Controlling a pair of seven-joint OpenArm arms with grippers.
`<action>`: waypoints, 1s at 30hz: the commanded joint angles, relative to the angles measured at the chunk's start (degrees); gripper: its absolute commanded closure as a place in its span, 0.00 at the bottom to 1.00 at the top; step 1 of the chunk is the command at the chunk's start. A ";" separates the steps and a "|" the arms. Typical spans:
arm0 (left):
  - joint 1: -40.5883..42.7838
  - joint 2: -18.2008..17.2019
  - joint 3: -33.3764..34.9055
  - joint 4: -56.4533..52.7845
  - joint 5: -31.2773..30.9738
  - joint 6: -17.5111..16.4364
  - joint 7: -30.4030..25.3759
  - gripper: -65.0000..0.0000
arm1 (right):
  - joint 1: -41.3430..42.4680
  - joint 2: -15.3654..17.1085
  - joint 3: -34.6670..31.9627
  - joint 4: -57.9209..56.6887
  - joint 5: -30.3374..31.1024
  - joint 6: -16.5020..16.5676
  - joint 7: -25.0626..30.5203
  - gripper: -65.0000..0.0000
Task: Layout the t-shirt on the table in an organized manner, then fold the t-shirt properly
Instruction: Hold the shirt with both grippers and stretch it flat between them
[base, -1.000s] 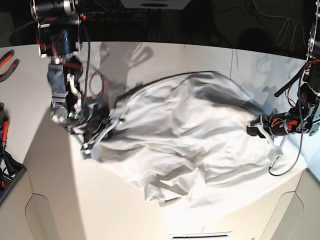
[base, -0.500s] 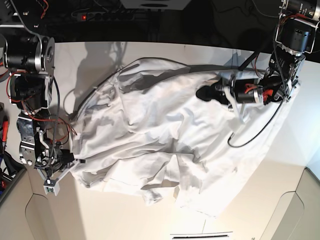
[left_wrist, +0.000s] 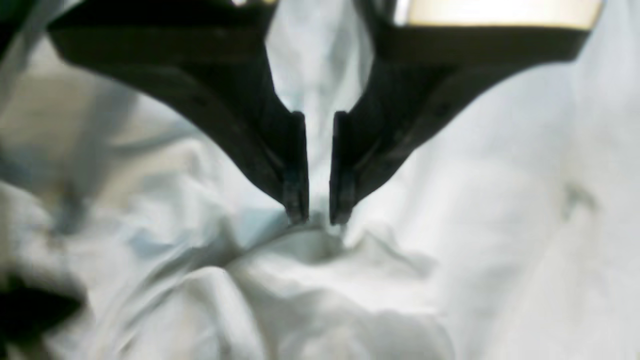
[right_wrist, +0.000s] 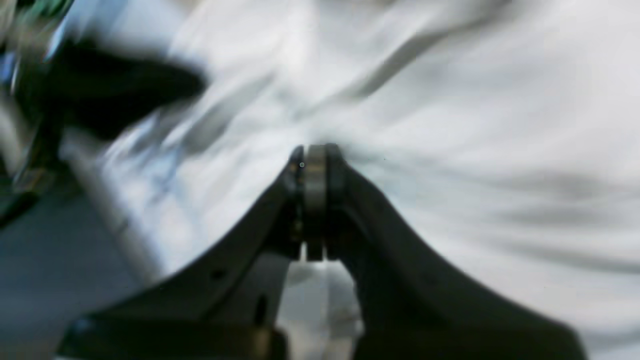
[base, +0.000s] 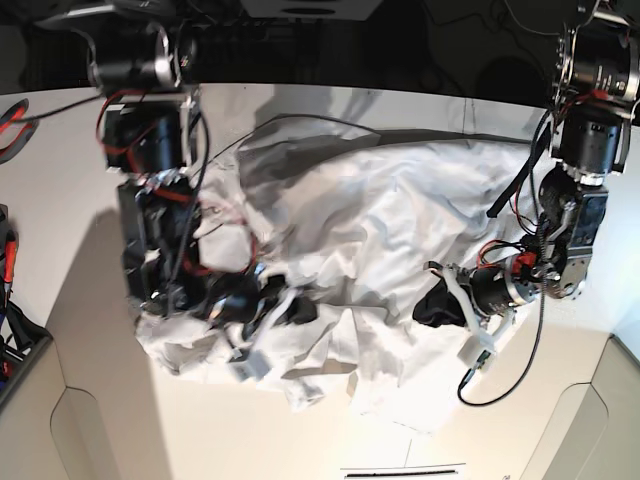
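Observation:
The white t-shirt (base: 370, 220) lies crumpled across the middle of the white table (base: 45, 170). My right gripper (base: 283, 306), on the base view's left, is raised over the shirt's bunched near-left part. In the right wrist view it (right_wrist: 315, 155) is shut with nothing between its tips. My left gripper (base: 432, 308), on the base view's right, hovers over the shirt's right half. In the left wrist view it (left_wrist: 318, 217) is nearly closed, empty above a puckered fold of cloth (left_wrist: 350, 300). No neck label shows.
Red-handled pliers (base: 12, 125) lie at the table's far left edge. Beige cut-out corner panels sit at the near left (base: 30, 430) and near right (base: 605, 420). A black cable (base: 500, 385) loops below the left arm. The far edge is dark.
My right gripper has moved from the table's left edge inward over the shirt's near-left part. My left gripper has moved in from the far right to the shirt's right half. The cloth is more bunched.

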 joint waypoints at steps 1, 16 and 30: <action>-2.69 -0.42 1.49 -1.68 2.01 1.97 -1.90 0.83 | 0.02 -0.42 -0.66 0.96 0.85 0.15 0.68 1.00; -12.44 -1.44 10.99 -29.51 20.44 23.12 -12.61 0.83 | -18.49 7.21 -5.73 0.92 -7.10 -1.46 4.13 1.00; -12.79 -2.38 10.97 -19.10 18.97 24.52 -12.59 0.82 | -15.93 11.85 -3.54 18.62 5.09 -0.28 3.41 0.66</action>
